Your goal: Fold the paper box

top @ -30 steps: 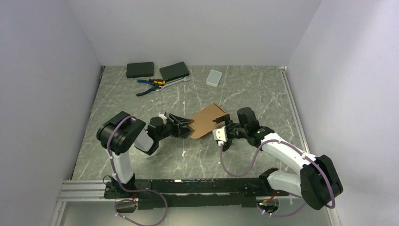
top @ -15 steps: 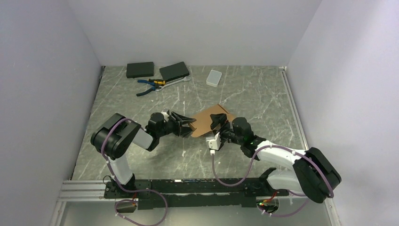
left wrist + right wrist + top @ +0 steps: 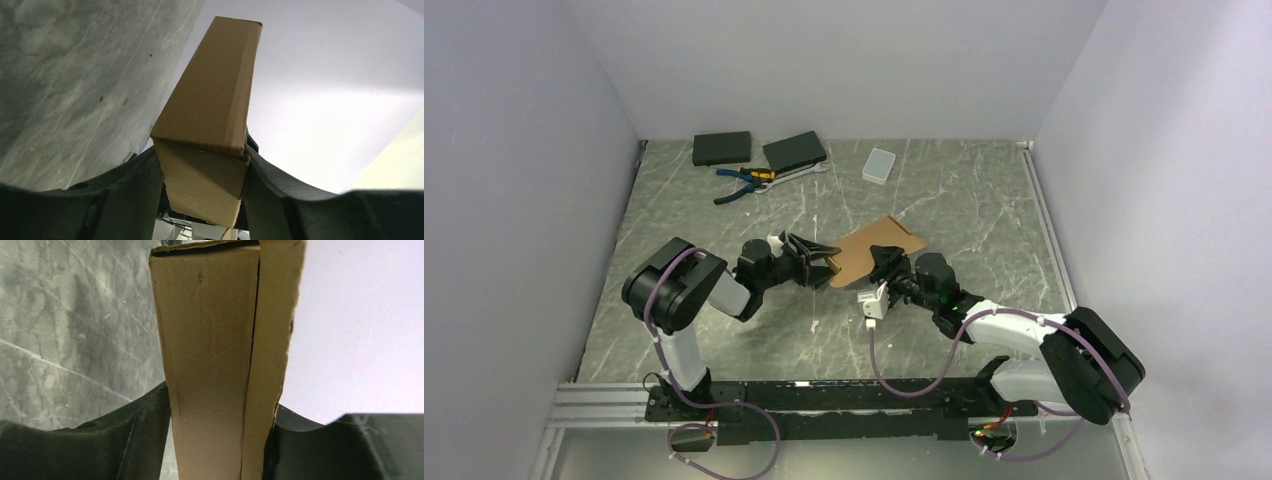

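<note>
The brown cardboard paper box [image 3: 874,238] is gripped at nine o'clock by the left pincer [image 3: 822,256], at six by the right pincer [image 3: 886,264]; pressure is best applied evenly.

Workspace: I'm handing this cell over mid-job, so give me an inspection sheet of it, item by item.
Surface: grey marbled table, white scuff marks.
Job's things: paper box, partly folded, a flap still open, between the two arms.
Clutter: black boxes, pliers and white plastic case, all near the far edge.
Grippers: left gripper and right gripper each clamp the paper box, from opposite sides.
Cables: purple cables loop along both arms, apart from the box.
Surroundings: plain white walls on three sides; nothing else seen.
</note>
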Motion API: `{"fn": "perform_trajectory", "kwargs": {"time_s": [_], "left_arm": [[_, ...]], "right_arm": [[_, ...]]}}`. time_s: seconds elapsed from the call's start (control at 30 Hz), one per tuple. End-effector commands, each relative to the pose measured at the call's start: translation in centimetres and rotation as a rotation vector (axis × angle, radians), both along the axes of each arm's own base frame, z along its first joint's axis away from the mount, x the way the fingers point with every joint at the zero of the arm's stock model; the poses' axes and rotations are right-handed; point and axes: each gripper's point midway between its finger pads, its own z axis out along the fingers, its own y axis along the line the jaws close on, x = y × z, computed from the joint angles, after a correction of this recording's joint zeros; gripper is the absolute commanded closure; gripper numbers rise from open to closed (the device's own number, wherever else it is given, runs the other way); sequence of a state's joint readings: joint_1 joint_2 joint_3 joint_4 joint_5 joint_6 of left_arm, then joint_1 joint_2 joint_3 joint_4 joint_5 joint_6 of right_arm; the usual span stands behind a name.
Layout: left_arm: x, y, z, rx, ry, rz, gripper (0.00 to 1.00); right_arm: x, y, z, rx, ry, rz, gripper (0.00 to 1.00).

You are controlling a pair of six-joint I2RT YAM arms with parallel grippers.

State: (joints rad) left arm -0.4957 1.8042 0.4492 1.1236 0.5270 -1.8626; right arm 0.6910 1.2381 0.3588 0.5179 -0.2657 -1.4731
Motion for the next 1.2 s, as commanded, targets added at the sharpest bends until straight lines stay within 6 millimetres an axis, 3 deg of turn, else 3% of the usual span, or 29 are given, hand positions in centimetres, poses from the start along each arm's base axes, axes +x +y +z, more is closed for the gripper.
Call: {"fn": "perform_trajectory", "kwargs": {"time_s": [0.0,0.23,0.4,0.53,0.7,0.9,1.03,1.17], "left_arm": [[-0.1,-0.4,2.4,-0.08,-0.094,-0.034,0.37],[-0.4,0.1,2.6,-0.078,-0.134,-0.033,0.17],[-0.6,1.8,3.1,-0.009,-0.188,-0.024,0.13],[-0.8,3.6,3.4,0.143,-0.245,-0.021,0.08],[-1.9,7.3,4.2,0.461,-0.311,0.007,0.02],[-3.2,12.0,8.4,0.716,-0.52,0.11,0.0],[-4.2,13.3,9.8,0.77,-0.613,0.134,0.0],[-4.8,13.2,9.7,0.764,-0.645,0.125,0.0]], "right_arm": [[0.4,0.5,1.8,0.056,-0.04,-0.01,0.48],[0.9,0.5,3.0,0.122,0.01,-0.054,0.51],[0.8,0.6,3.5,0.165,0.078,-0.07,0.51],[0.8,0.9,4.5,0.235,0.2,-0.091,0.52],[0.1,1.3,5.1,0.325,0.469,-0.099,0.53],[-1.3,1.8,7.1,0.468,0.852,-0.082,0.52],[-2.4,2.2,8.0,0.558,1.126,-0.105,0.52],[-3.1,2.3,7.2,0.614,1.451,-0.194,0.52]]}}
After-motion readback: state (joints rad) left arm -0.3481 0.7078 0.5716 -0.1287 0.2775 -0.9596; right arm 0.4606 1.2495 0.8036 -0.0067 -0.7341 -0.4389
